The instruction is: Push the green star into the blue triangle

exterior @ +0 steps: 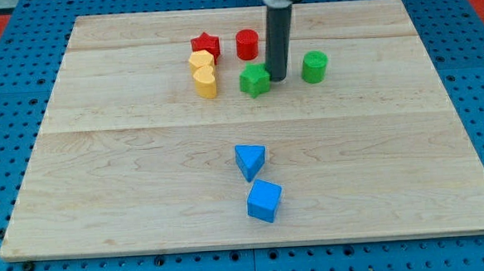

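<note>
On the wooden tabletop (103, 176), my tip (277, 77) stands just right of the green star block (255, 81), touching or nearly so; the green cylinder block (314, 67) lies further right, apart; the red cylinder block (247, 45) sits toward the view's top, the red star block (206, 46) to its left; a yellow hexagon block and a yellow heart block (203, 74) lie below that star; well toward the view's bottom sits the blue triangle block (250, 161), with the blue cube block (264, 201) just below it, touching.
</note>
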